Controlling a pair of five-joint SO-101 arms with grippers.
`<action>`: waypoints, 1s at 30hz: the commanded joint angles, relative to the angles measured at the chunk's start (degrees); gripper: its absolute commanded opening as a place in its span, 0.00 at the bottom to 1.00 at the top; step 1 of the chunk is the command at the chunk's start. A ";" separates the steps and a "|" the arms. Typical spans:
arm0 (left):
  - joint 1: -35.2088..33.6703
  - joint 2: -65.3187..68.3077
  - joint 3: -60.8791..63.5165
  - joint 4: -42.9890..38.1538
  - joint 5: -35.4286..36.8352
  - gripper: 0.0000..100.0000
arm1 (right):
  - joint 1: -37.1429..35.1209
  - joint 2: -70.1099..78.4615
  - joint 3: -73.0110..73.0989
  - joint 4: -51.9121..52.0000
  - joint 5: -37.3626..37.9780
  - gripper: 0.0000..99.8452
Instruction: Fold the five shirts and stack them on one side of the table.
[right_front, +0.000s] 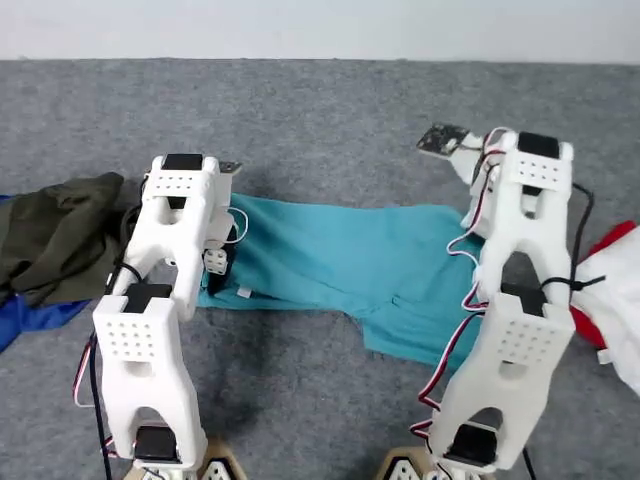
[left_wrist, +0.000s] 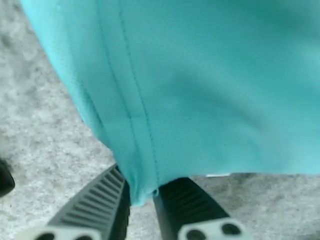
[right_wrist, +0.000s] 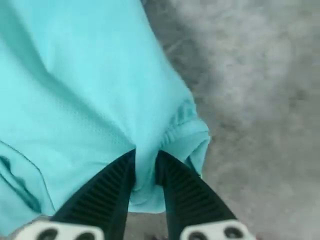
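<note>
Plainly the fold of the teal shirt (right_front: 340, 255) is in hand, judging by both arms gripping it at opposite ends; the left gripper (left_wrist: 142, 189) is clamped on a stitched hem, the cloth pinched between its ribbed black fingers (left_wrist: 102, 205) and rising away from them; the right gripper (right_wrist: 146, 162) is likewise closed on a bunched edge, a small ruffle of fabric bulging just beside its fingers; the next move, I judge, calls for both arms to lift together and carry the held edge across the body of the garment, keeping pace so the cloth neither skews nor slips from either grip; the teal shirt lies across the middle of the grey table (right_front: 320, 110) between the two arms, mostly flat yet uneven, its near edge ragged and sagging toward the right arm's base, its far edge straighter, a few soft creases running through it; the fabric looks thin and limp, likely to drape and wrinkle when raised; farther out, an olive shirt (right_front: 60, 230) sits crumpled over a blue shirt (right_front: 30, 315) at the left edge, and a white shirt (right_front: 615, 300) with a red shirt (right_front: 615, 240) lies at the right edge, all unfolded.
</note>
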 joint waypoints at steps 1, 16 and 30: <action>-0.88 -0.44 -0.22 1.85 -0.26 0.01 | 2.86 -0.22 -6.07 -0.04 -0.44 0.01; -0.62 -0.97 -0.31 1.93 -0.35 0.02 | 4.09 4.44 -7.38 -0.22 -5.45 0.31; -1.41 -12.66 -8.75 1.85 -0.26 0.25 | 1.80 -4.79 -7.82 17.27 5.01 0.30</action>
